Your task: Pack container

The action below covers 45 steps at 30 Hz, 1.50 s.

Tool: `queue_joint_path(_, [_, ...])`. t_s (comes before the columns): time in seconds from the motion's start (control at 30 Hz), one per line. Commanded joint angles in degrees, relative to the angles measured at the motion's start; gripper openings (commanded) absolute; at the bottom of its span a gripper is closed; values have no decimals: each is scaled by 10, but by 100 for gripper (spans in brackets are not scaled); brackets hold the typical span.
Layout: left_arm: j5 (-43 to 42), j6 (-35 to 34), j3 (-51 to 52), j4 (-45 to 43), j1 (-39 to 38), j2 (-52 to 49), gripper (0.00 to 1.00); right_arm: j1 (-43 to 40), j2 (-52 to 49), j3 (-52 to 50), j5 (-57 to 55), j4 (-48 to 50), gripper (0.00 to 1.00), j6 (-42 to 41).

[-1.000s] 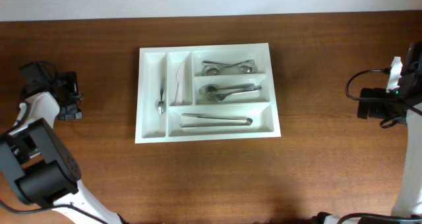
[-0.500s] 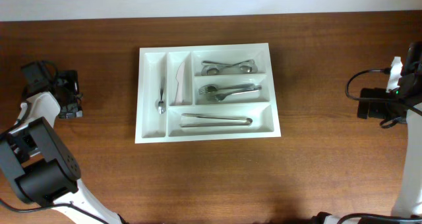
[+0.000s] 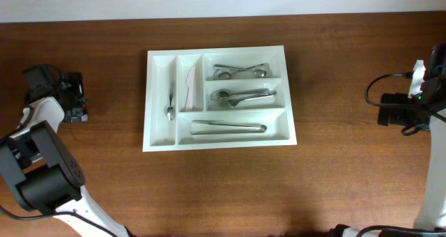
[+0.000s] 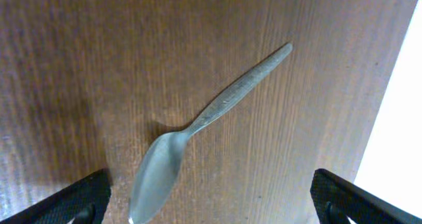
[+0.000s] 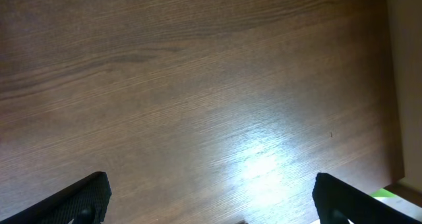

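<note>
Container (image 3: 159, 77) sits mid-desk (image 3: 223, 195) in the overhead view, with cutlery in every compartment and both arms well apart from it. In the left wrist view my left end effector (image 4: 211, 203) is spread wide over a spoon (image 4: 221, 102) lying flat and diagonal, near what looks like the desk edge. If I close on it askew, I reckon it could skid off or my fingers could scrape wood. In the right wrist view the right end effector (image 5: 211, 203) is wide and empty, with only wood beneath.

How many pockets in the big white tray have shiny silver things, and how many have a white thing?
Pockets with silver cutlery: 4
Pockets with a white knife: 1
Total: 5 pockets in the container
</note>
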<state>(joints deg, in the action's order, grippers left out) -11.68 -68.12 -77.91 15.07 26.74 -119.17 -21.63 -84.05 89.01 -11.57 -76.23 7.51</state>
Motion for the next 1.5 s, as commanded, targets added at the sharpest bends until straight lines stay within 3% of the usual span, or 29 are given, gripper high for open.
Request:
queue_joint_path(0.0, [-10,10,0,-4,0,-27,100,-2,11,0,-9,0,99,-5])
queue_joint_path(0.17, [-12,9,0,-19,0,-27,99,-2,11,0,-9,0,99,-5])
queue_joint_path(0.5, [-25,9,0,-11,0,-27,89,-2,11,0,-9,0,99,-5])
queue_joint_path(0.57, [-25,9,0,-9,0,-27,80,-2,11,0,-9,0,99,-5])
queue_joint_path(0.67, [-26,9,0,-9,0,-27,57,-2,11,0,-9,0,99,-5])
queue_joint_path(0.77, [-28,9,0,-9,0,-27,47,-2,11,0,-9,0,99,-5])
queue_joint_path(1.47, [-36,9,0,-9,0,-27,11,-2,11,0,-9,0,99,-5])
